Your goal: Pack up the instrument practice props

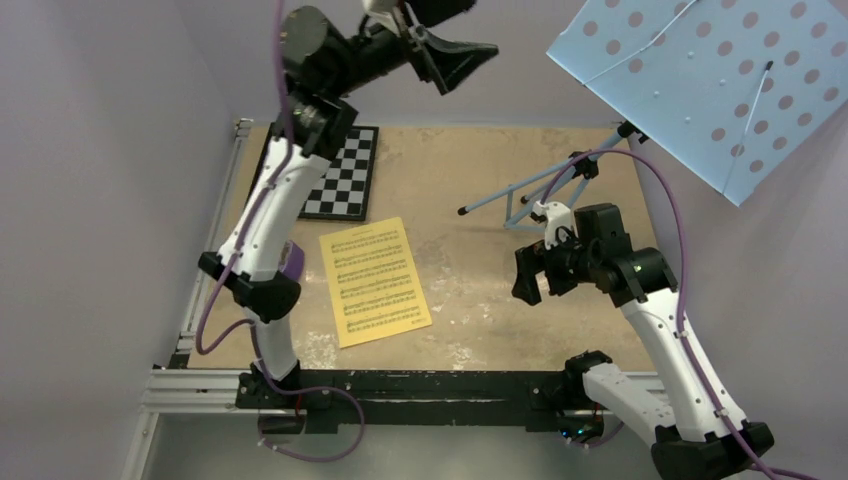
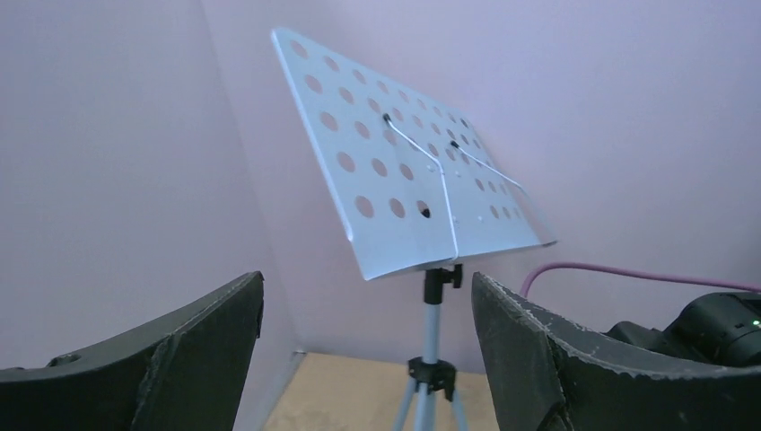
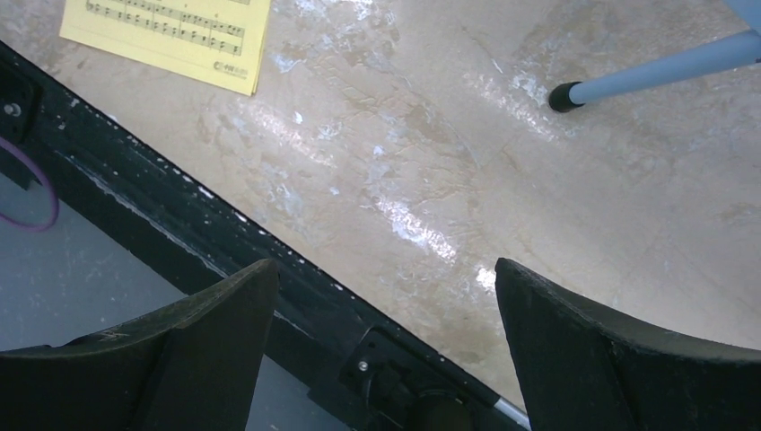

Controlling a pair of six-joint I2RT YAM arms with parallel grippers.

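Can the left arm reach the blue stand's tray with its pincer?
Probably yes. The left pincer is open, held high and pointing at the tray, with nothing showing between them.

The left arm and right arm are built alike: smooth white shells on the long links, matte black housings at the joints and at the bases. A thin purple cable trails along each arm, looping loosely off the shells. A small green light glows on the right arm's black wrist housing. The left tool and right tool each carry two broad black fingers, curved on the inner side (their edges scuffed pale and chipped).
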